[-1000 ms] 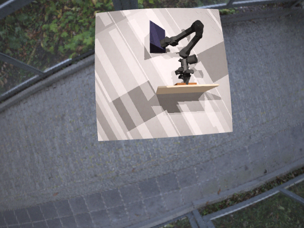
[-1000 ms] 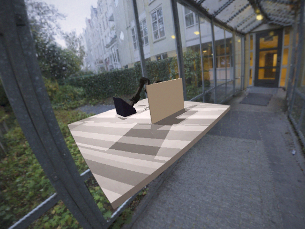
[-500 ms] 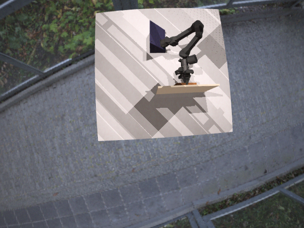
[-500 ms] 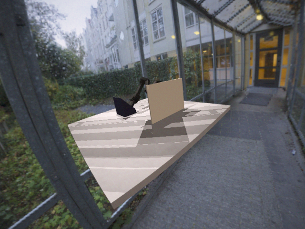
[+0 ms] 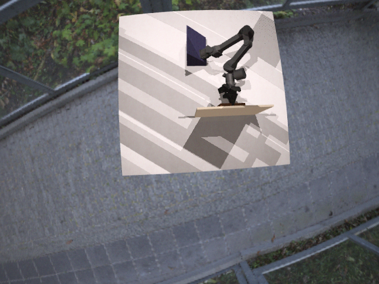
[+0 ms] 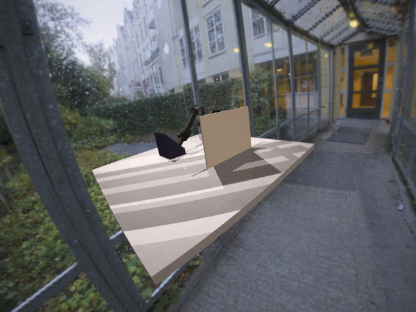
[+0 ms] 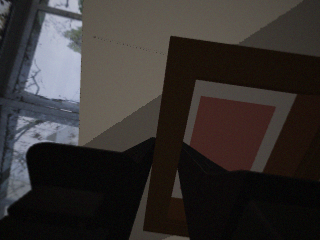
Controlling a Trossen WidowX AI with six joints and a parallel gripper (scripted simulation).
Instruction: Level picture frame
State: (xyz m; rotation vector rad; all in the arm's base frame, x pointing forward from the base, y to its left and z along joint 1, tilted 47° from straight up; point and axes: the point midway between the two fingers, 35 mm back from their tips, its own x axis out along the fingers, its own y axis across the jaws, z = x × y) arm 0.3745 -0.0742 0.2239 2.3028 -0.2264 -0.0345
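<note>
In the top view, the upright panel (image 5: 234, 111) (image 6: 226, 137) (image 7: 117, 55) that serves as the wall is seen edge-on, toward five o'clock from the middle of the pale table (image 5: 147, 147) (image 6: 181, 214). The picture frame (image 5: 224, 104) (image 7: 166, 125) is shown only as a thin brown strip against its twelve o'clock face, with the gripper (image 5: 231, 99) (image 7: 166, 144) brought up to it from that side. The dark wedge-shaped base (image 5: 195, 50) (image 6: 168, 146) is placed toward ten o'clock from the panel, well apart from it.

In the exterior view, only the panel's bare back is offered; the frame and the gripper are hidden behind it, so nothing about level should be judged from here.

In the wrist view, the jaws are closed on the frame's side bar, one finger outside it and the other over the picture side. The top bar is seen to run from its corner near twelve o'clock down toward three o'clock, but the camera may itself be tilted, so the true lean cannot be told with certainty. For a good step, the frame should be raised only enough for the notch to clear the hidden screw, shifted by a single notch toward the high side without twisting, and lowered softly. The bar should then be released squarely, so that the hang can be read untouched.
</note>
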